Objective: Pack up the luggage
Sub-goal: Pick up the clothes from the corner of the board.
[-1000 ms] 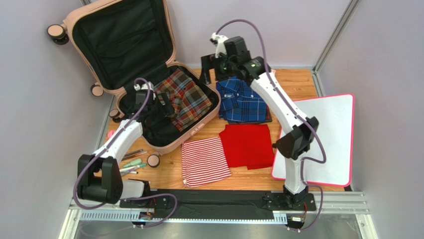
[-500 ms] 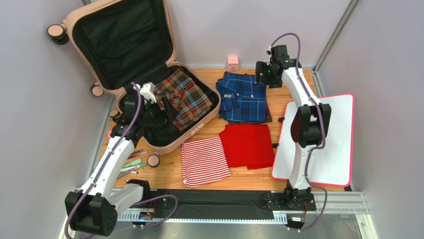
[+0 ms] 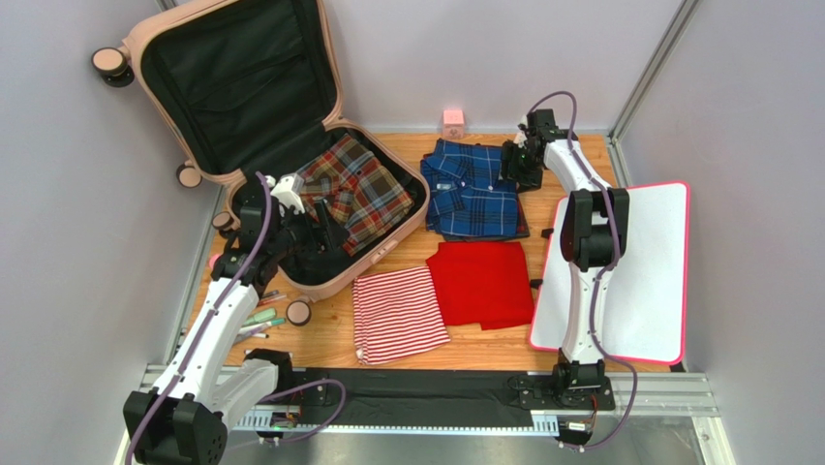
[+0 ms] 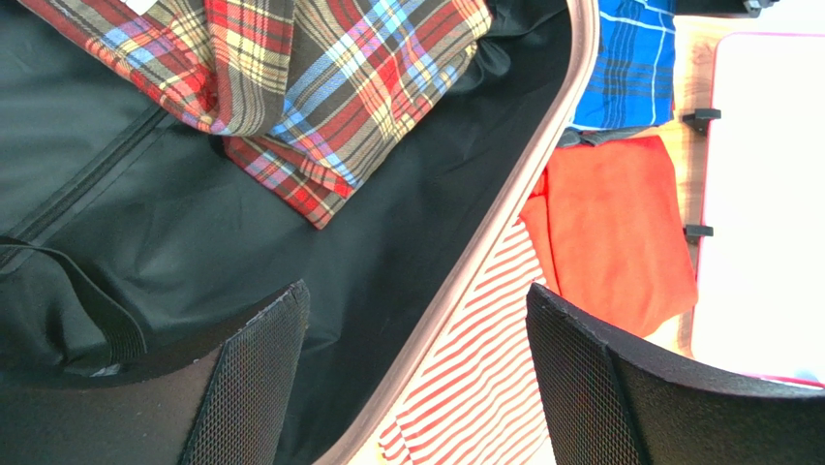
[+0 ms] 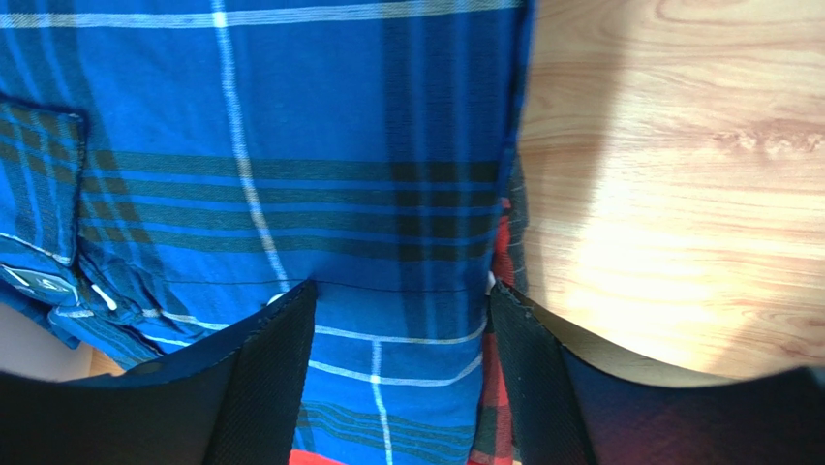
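Beside the luggage (image 3: 242, 77), blue shirt (image 3: 472, 199), label (image 5: 37, 283) unreadable.

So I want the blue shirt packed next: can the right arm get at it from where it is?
Probably yes. The right pincer is open at the right edge of the blue shirt, one finger over the cloth and one over the table beside it. Nothing lies on top of the shirt.

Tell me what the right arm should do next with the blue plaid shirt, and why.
Probably lower the right hand and grip the blue plaid shirt: the open fingers straddle its edge, holding nothing, and it lies on the table outside the luggage.
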Tool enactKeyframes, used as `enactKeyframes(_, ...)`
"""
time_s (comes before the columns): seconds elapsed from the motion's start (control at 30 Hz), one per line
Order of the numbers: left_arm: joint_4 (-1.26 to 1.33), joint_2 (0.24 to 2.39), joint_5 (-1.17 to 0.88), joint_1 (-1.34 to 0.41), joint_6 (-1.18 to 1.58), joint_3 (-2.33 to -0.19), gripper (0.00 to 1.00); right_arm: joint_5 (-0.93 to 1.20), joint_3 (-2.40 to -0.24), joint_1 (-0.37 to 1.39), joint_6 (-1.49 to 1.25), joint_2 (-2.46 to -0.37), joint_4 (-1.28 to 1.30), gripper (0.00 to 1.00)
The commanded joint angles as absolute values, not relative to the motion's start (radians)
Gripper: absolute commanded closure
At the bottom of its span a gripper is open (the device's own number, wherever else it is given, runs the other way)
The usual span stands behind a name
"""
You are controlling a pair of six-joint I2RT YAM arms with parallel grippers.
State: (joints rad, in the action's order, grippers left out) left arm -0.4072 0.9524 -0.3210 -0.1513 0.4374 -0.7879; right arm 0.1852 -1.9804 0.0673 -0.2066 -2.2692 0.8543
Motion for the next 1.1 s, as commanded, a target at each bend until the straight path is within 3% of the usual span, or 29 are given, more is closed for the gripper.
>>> enactKeyframes(0.0, -0.433, 0.917, -0.325, -0.155, 0.411, -0.779, 0.12, 0.247, -1.950, 0.054, -0.225, -2.255, 0.789, 0.34)
enactKeyframes(0.17, -0.434, 0.922, -0.321, -0.155, 0.419, -0.769, 0.12, 0.276, -1.899, 0.054, -0.218, -2.226, 0.753, 0.40)
enactKeyframes(0.5, -0.430, 0.940, -0.328, -0.155, 0.413, -0.781, 0.12, 0.276, -1.910, 0.054, -0.180, -2.272, 0.749, 0.41)
enactKeyframes(0.6, -0.430, 0.939, -0.322, -0.155, 0.411, -0.779, 0.12, 0.288, -1.905, 0.054, -0.178, -2.267, 0.753, 0.57)
enactKeyframes(0.63, -0.430, 0.937, -0.319, -0.155, 0.413, -0.776, 0.12, 0.285, -1.907, 0.052, -0.181, -2.258, 0.758, 0.79)
enactKeyframes(0.7, -0.426, 0.937, -0.313, -0.155, 0.416, -0.776, 0.12, 0.278, -1.905, 0.057, -0.192, -2.241, 0.772, 0.98)
enactKeyframes(1.07, -0.420, 0.946, -0.316, -0.155, 0.416, -0.790, 0.12, 0.218, -1.919, 0.118, -0.204, -2.034, 0.819, 1.00)
